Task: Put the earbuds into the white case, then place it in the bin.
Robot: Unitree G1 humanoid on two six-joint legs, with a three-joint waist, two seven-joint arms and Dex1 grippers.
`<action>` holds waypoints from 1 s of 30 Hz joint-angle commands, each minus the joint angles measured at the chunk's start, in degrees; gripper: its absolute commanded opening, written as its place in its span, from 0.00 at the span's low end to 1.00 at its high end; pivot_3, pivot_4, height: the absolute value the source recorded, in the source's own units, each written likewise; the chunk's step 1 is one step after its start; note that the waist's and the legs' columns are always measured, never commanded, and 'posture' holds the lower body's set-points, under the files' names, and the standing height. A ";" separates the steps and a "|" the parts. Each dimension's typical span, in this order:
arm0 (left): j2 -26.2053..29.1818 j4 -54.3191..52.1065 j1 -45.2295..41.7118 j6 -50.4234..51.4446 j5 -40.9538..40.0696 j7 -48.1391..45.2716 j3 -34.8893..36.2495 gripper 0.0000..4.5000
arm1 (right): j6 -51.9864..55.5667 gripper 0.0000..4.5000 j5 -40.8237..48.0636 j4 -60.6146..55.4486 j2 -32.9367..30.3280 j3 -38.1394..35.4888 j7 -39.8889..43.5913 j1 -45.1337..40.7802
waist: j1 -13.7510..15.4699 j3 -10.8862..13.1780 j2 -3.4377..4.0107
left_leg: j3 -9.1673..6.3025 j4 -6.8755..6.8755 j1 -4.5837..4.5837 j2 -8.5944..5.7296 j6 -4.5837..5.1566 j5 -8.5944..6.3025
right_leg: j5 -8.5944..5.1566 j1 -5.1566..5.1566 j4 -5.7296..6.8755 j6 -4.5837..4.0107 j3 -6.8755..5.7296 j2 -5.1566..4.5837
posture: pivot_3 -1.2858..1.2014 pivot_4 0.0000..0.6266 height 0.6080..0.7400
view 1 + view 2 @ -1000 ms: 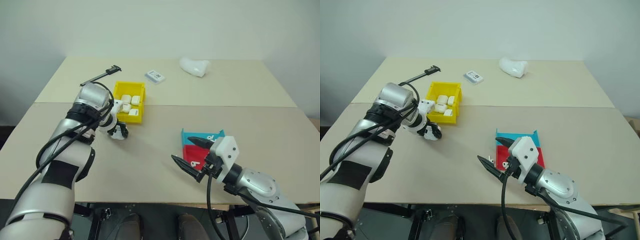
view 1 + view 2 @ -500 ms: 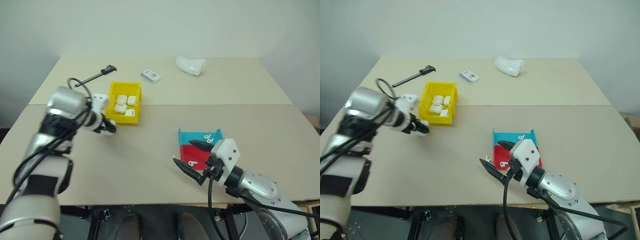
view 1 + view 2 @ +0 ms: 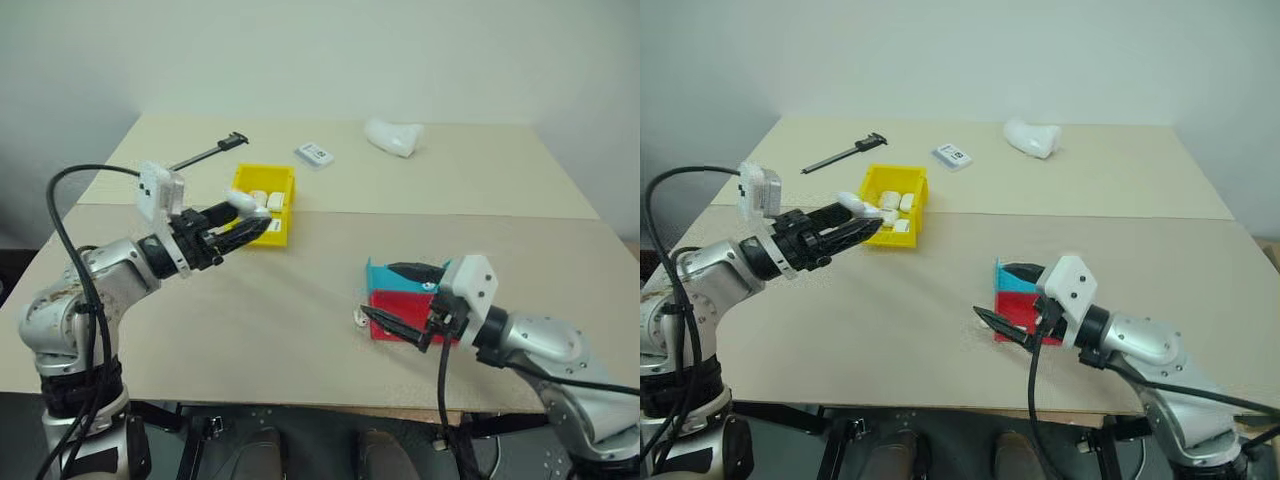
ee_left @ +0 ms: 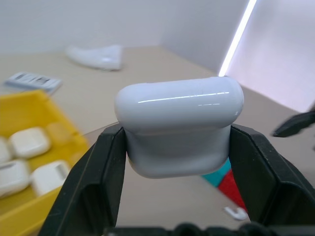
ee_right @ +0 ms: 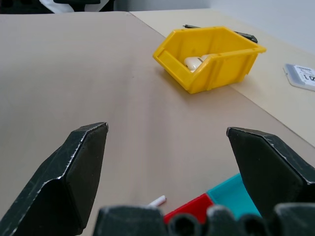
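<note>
A: What's my left gripper (image 4: 174,147) got?

B: It's clenched on the white case (image 4: 179,125), lid open. I've got it up off the desk (image 3: 300,300), pointing roughly level toward the middle of the desk, just in front of the yellow bin (image 3: 268,208).

A: Bin contents?

B: Several white cases (image 4: 28,142) already lie inside it. The bin sits on the left half of the desk, by the seam between the two desk tops.

A: Right gripper?

B: My right gripper (image 5: 172,162) is spread wide, nothing in it. It hangs low over the near right of the desk, fingers pointing left, right at the red tray (image 3: 1018,304) and teal tray (image 3: 400,273), which sit touching each other.

A: Earbuds?

B: One small white earbud (image 3: 358,318) lies on the desk just beside the red tray's left edge, near my right gripper's lower fingertip. The right wrist view shows a small white bit (image 5: 156,201) at the red tray's corner, probably the same one. I can't tell if anything is inside the trays.

A: Other stuff?

B: Black caliper (image 3: 843,154) at the far left, flat labelled packet (image 3: 314,153) behind the bin, lumpy white object (image 3: 393,136) at the far side. All well apart from both grippers.
</note>
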 commanded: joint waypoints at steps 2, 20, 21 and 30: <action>1.67 3.49 -1.43 -13.26 -1.33 -16.52 -5.15 0.63 | 1.40 1.00 2.85 1.21 -4.76 -2.70 4.42 -5.98 | -0.27 0.00 0.00 | 0.02 0.00 0.00 0.00 0.01 0.00 | 0.00 0.00 -0.02 0.00 0.02 0.02 | 0.52 0.24 1.00; -1.89 7.15 -6.41 -30.74 -3.11 -30.68 -13.17 0.63 | 10.93 1.00 -5.39 15.93 -22.15 13.47 19.96 -33.25 | -1.19 0.01 0.01 | -0.08 0.05 -0.18 0.07 0.07 -0.03 | -0.01 -0.13 -0.08 0.01 0.00 0.03 | 0.52 0.24 1.00; -1.81 7.17 -5.97 -31.27 -2.68 -30.77 -13.41 0.63 | 9.85 1.00 -6.11 15.96 -22.54 14.29 21.78 -33.57 | -1.19 0.01 0.01 | -0.07 0.05 -0.18 0.07 0.08 -0.03 | -0.01 -0.14 -0.08 0.01 0.00 0.03 | 0.52 0.24 1.00; -0.85 4.08 -1.76 -31.91 -3.22 -27.70 -12.65 0.63 | -2.28 0.72 -18.86 15.86 -21.91 24.89 29.76 -30.38 | -1.28 0.01 0.02 | -0.13 0.06 -0.17 0.08 0.09 -0.05 | -0.02 -0.18 -0.01 0.02 0.02 0.03 | 0.52 0.24 1.00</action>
